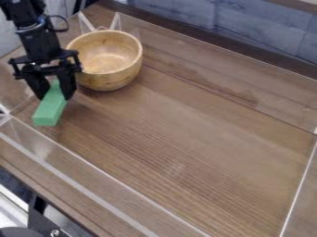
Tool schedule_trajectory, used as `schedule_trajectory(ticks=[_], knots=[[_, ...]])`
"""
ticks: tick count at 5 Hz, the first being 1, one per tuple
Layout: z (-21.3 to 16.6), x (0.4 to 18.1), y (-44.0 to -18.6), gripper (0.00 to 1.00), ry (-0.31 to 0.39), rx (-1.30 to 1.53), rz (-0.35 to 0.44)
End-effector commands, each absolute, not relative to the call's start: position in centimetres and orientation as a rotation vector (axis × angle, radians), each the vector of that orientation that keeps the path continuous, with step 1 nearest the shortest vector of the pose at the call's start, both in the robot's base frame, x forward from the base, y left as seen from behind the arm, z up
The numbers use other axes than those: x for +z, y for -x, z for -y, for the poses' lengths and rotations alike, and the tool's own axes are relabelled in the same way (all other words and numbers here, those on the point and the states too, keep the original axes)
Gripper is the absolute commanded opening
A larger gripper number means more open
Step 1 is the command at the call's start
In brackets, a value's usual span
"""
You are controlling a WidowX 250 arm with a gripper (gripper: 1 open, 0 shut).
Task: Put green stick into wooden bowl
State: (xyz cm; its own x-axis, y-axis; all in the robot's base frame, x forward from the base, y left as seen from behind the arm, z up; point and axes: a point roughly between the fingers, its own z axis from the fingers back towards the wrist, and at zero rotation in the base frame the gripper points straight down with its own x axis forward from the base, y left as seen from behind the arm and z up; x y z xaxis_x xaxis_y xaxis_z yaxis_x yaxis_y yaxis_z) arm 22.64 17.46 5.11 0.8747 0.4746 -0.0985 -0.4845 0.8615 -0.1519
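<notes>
Beside the round wooden bowl (104, 58), the pincer (52, 91) grips the blocky green stick (51, 108).

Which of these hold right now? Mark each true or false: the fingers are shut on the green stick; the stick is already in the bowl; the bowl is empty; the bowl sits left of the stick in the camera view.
1. The gripper has its fingers shut on the green stick. True.
2. The stick lies inside the wooden bowl. False: it is outside, hanging from the fingers near the bowl's left side.
3. The bowl is empty. True.
4. The bowl sits left of the stick. False: it is to the right and farther back.
</notes>
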Motion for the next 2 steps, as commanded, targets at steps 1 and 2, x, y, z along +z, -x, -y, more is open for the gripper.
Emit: schedule_trajectory(ticks=[1,2], knots=[[-17.28,7.85,-24.25,0.00,0.137,0.452,0.014],[-16.55,8.61,-25.08,0.00,0.140,0.398,0.013]])
